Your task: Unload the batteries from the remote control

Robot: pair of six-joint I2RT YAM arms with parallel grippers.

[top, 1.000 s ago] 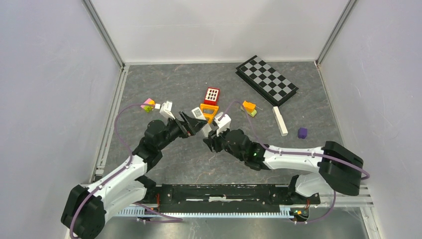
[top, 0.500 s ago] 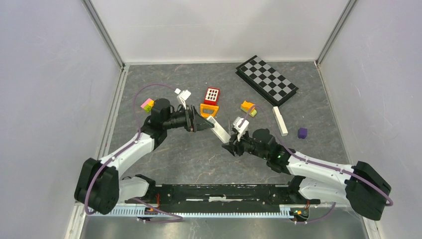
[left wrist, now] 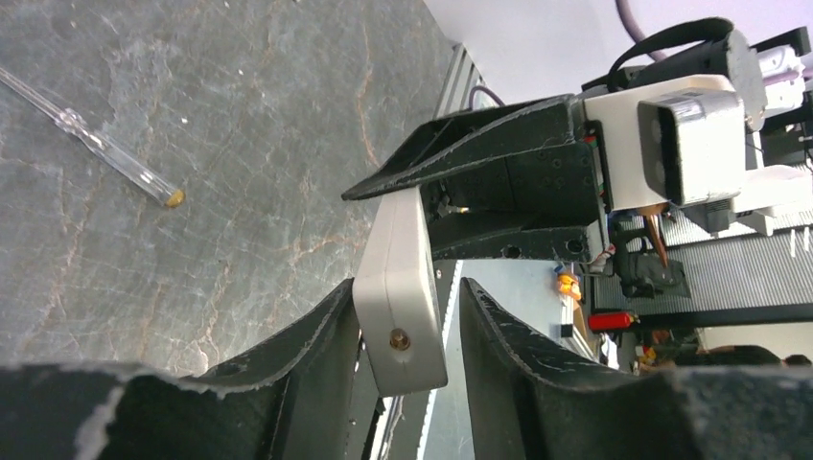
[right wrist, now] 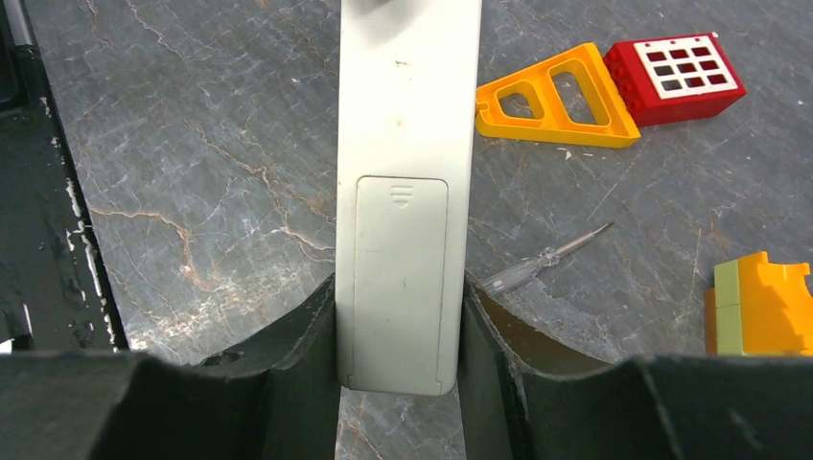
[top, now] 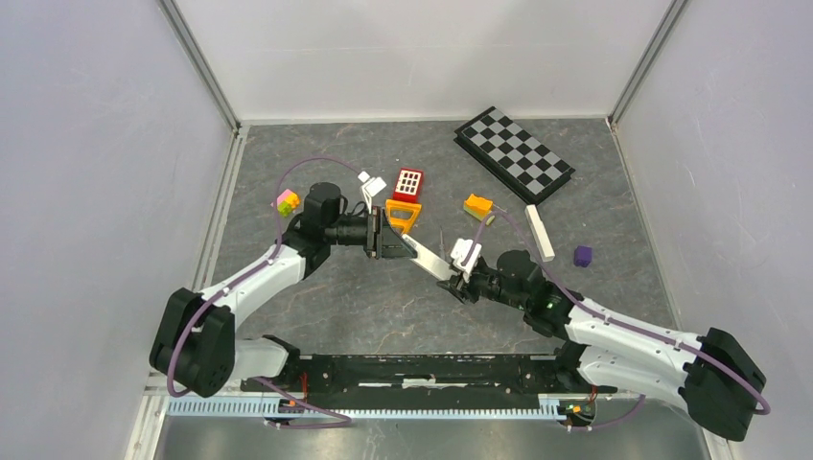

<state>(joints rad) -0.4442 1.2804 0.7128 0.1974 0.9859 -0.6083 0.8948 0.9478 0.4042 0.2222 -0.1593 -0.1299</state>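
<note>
Remote control (top: 427, 259): white, held above the table between both arms. Half a second ago only the right gripper clamped it; left gripper is now closing on the opposite end (so opening can likely begin). Battery cover (right wrist: 401, 278): shut, shown by right wrist only; batteries unseen. Brass stud (left wrist: 401, 339): left wrist only.

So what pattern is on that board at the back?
The board is checkered, black and grey; top external view.
</note>
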